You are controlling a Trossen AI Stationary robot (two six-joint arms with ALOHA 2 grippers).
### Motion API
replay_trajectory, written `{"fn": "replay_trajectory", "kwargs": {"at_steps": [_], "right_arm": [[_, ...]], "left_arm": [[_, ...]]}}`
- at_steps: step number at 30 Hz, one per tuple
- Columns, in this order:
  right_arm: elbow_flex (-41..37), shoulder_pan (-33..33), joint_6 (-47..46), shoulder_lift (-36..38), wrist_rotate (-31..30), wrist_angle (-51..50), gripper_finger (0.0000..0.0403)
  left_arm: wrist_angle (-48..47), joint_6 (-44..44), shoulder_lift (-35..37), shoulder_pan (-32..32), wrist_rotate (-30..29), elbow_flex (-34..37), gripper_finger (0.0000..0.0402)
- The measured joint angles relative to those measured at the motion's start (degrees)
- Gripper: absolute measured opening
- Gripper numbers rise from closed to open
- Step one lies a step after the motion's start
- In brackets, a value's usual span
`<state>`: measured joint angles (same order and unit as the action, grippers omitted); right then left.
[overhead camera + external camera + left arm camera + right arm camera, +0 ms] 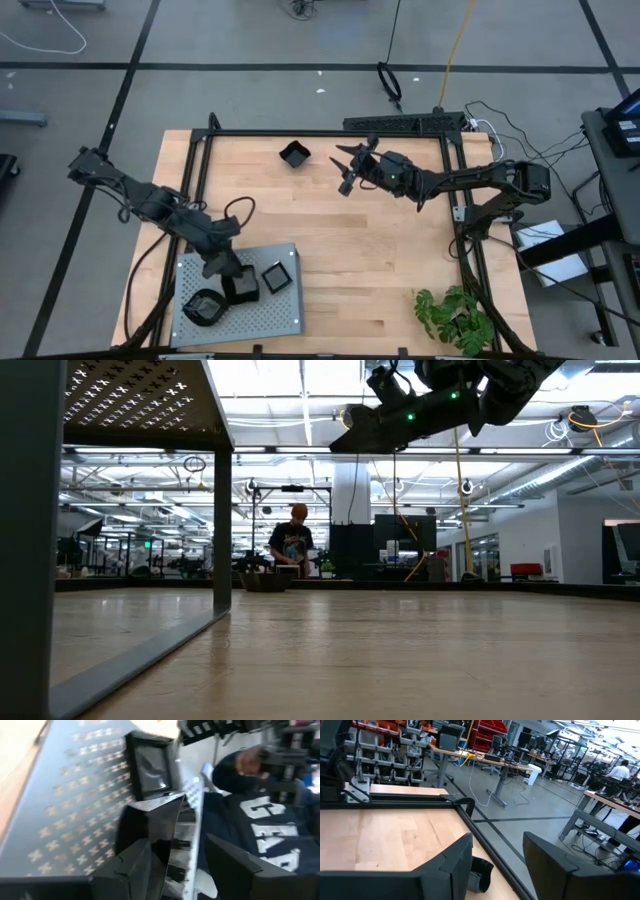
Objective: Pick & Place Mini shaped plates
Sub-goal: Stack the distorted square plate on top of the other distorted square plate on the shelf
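Observation:
A grey perforated tray (285, 312) stands at the table's near left. On it lie a rounded black mini plate (205, 308), a square one (276, 277) and an angular one (241, 288). My left gripper (228, 270) hangs open just above the angular plate (152, 822), a finger on either side of it. The square plate (150, 765) lies to the right of it. Another black plate (295, 154) rests on the wood near the far edge. My right gripper (346, 172) hovers open and level to the right of that plate (479, 874), with nothing between its fingers (445, 870). My left gripper comes slanting down over the angular plate, whose raised rim (150, 855) runs close along one finger (122, 872). I cannot tell whether that finger touches the rim. The other finger (240, 870) stands apart from it. The plate rests on the tray.
A black frame (330, 133) runs around the table's edges. A green plant (455, 318) sits at the near right corner. A person in a dark lettered shirt (260, 830) stands just past the tray's near edge. Bare wood (370, 250) fills the table's middle.

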<state>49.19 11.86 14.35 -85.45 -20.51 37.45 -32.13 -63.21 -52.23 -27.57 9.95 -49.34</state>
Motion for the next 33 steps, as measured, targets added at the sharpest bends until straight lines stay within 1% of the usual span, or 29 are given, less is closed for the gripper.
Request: {"fn": "replay_trajectory", "kwargs": {"at_steps": [5,13,20,22,29,31,33], "right_arm": [[0.0,0.0,0.0,0.0,-0.1,0.0,0.0163],[0.0,0.0,-0.1,0.0,-0.1,-0.1,0.0161],[0.0,0.0,0.0,0.0,-0.1,-0.4,0.0158],[0.0,0.0,-0.1,0.0,-0.1,-0.5,0.0159],[0.0,-0.5,-0.1,0.0,-0.2,-0.5,0.0161],[0.0,-1.0,-0.1,0.0,-0.2,-0.5,0.0159],[0.0,-1.3,0.1,0.0,-0.2,-0.5,0.0158]], "left_arm": [[2.7,0.5,1.0,0.0,-1.2,0.0,0.0193],[-1.0,-0.1,1.1,0.0,-1.0,0.0,0.0195],[-1.1,-1.6,1.1,0.3,-0.1,0.0,0.0196],[-1.2,-1.2,1.2,0.6,-0.6,0.0,0.0196],[-2.8,1.9,1.8,1.9,-1.6,0.0,0.0196],[-2.8,4.6,2.3,2.5,-3.0,0.0,0.0195],[-1.6,9.4,3.6,3.1,-6.6,0.0,0.0196]]}}
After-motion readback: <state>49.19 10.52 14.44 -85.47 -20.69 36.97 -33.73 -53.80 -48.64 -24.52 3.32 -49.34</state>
